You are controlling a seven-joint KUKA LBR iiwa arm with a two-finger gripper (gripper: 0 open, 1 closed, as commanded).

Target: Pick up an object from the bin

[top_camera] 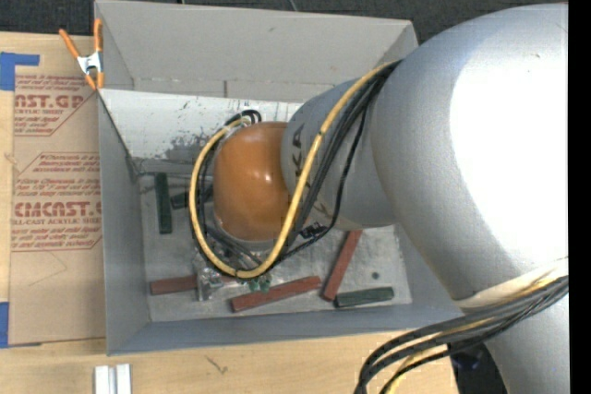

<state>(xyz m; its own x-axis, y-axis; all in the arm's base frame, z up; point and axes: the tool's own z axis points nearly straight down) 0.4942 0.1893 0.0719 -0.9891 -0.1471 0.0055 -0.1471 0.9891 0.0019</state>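
Looking first at the claw (207, 283), we find it low in the bin (125, 226), under the orange cover (247, 180) of the wrist. We cannot tell if it is spread or pressed together, because the cover and the cables hide it. Nothing shows as lifted, so we judge the task is at the reaching step: the grasp and the lift are not yet done.

Just beside the claw, toward the view's left, lies a short red-brown stick (173, 286). Just beside it on the other side lies a longer red-brown stick (275, 293). Probably one of these is the thing to pick, but we cannot say which. Beyond the longer one are a tilted red-brown stick (341, 265) and a dark green stick (364, 297). Up and left from the claw lies a second green stick (163, 203).

The floor is grey metal with dark specks. The sloping walls stand near, so the room around the claw is small.
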